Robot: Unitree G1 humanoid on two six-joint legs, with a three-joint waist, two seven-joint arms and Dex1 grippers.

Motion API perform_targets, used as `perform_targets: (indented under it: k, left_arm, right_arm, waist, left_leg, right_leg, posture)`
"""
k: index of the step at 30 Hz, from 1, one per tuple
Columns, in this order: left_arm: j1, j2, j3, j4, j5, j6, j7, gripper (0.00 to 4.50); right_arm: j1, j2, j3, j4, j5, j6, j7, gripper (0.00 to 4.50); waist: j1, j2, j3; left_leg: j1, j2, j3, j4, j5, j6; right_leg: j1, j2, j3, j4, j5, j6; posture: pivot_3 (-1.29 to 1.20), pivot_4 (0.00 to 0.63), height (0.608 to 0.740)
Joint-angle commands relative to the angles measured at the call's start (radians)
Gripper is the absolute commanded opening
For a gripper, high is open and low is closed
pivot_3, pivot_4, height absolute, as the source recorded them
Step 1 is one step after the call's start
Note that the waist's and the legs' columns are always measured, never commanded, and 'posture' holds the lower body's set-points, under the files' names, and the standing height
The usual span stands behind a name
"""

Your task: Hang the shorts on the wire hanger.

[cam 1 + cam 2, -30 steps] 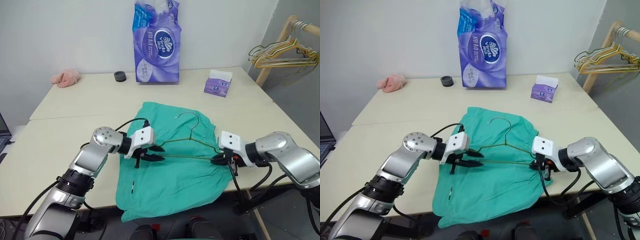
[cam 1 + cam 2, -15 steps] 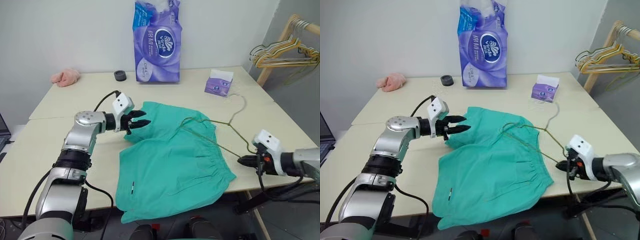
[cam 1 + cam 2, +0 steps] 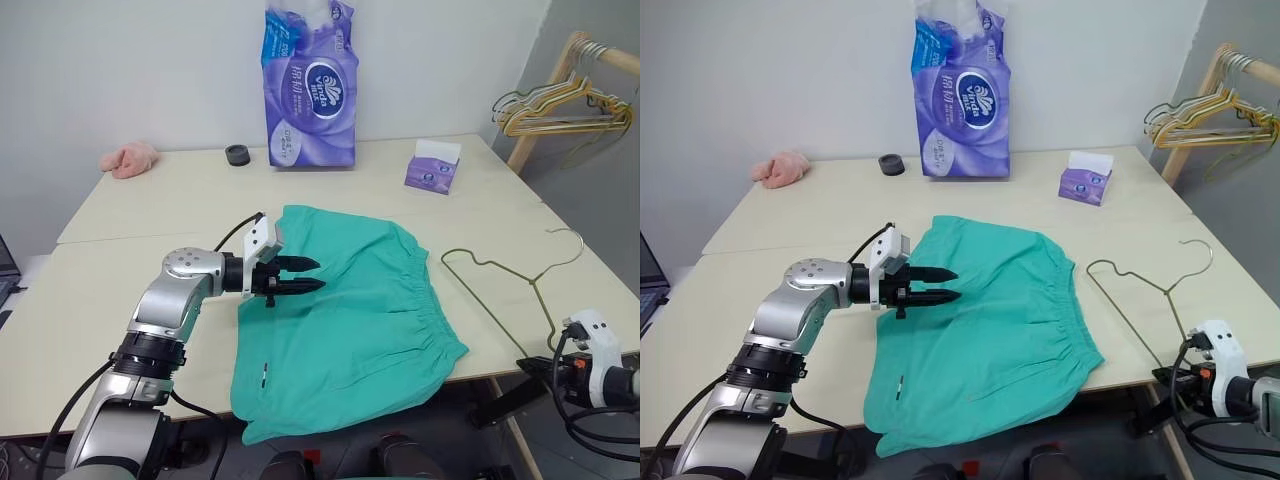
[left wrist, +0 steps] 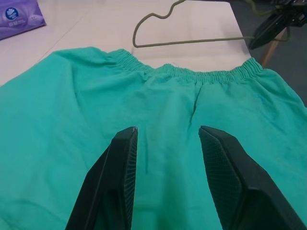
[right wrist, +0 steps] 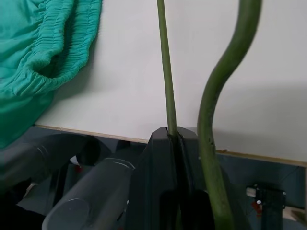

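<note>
1. A pink cloth wad [image 3: 130, 157] sits far back on the left side of the bench [image 3: 120, 280].
2. A small black ring [image 3: 238, 153] sits near it, by the back edge.
3. A tall purple pack [image 3: 310, 85] stands next to the ring.
4. The left claw [image 3: 308, 276] hangs over the left part of the shorts [image 3: 345, 325]. Its two black fingers [image 4: 117, 182] are spread apart, with nothing between them.
5. The shorts are teal-green and lie flat in the middle of the bench. The stretchy waist is on the right side. The lower end hangs a bit over the front edge.
6. A small purple box [image 3: 433, 167] sits at the back, to the right of the shorts.
7. The hanger [image 3: 505, 290] is to the right of the shorts, just beside the waist and not touching it. Its hook points to the far right.
8. The right claw [image 5: 172, 136] is at the front right edge of the bench. It is pressed together, pinching the thin wire of the hanger.
9. A wooden rack [image 3: 560, 85] with more hangers stands far right, behind the bench.
</note>
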Motion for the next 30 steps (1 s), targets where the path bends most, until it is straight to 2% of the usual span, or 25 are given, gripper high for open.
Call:
perform_targets:
  k: [1,16,22,30]
  left_arm:
    - [-0.027,0.007,0.009,0.002,0.006,-0.009,0.015,2.14]
    - [-0.013,0.018,0.020,-0.007,0.022,-0.009,0.070,2.14]
    - [-0.046,0.013,0.029,0.041,0.027,-0.029,0.090,2.14]
    - [-0.056,0.014,0.028,0.065,0.027,-0.050,0.095,2.14]
  right_arm:
    - [-0.056,-0.017,0.028,0.017,0.040,0.031,-0.005,0.00]
    - [-0.093,-0.125,0.111,0.061,0.157,0.080,0.073,0.00]
    - [-0.218,-0.103,0.219,0.152,0.165,0.080,0.067,0.00]
    - [-0.355,-0.045,0.293,0.306,0.148,0.076,0.040,0.00]
  waist:
    - [-0.001,0.000,0.000]
    - [0.008,-0.001,0.000]
    - [0.007,-0.001,0.001]
    - [0.011,-0.001,0.001]
  left_leg:
    - [0.000,0.000,0.000,0.000,0.000,0.000]
    - [-0.002,0.001,-0.001,0.000,0.000,0.000]
    - [-0.001,0.001,0.000,0.000,0.000,0.000]
    - [-0.005,0.000,-0.001,-0.001,0.000,0.000]
  right_leg:
    - [0.000,0.001,0.000,0.000,0.000,0.000]
    - [-0.001,0.001,0.000,-0.002,0.000,0.000]
    - [-0.001,0.001,0.000,-0.002,0.000,0.001]
    - [-0.004,-0.001,-0.001,-0.002,0.000,0.001]
  posture:
    - [-0.15,0.061,0.740]
    - [-0.13,0.059,0.740]
    - [-0.13,0.058,0.740]
    - [-0.12,0.055,0.740]
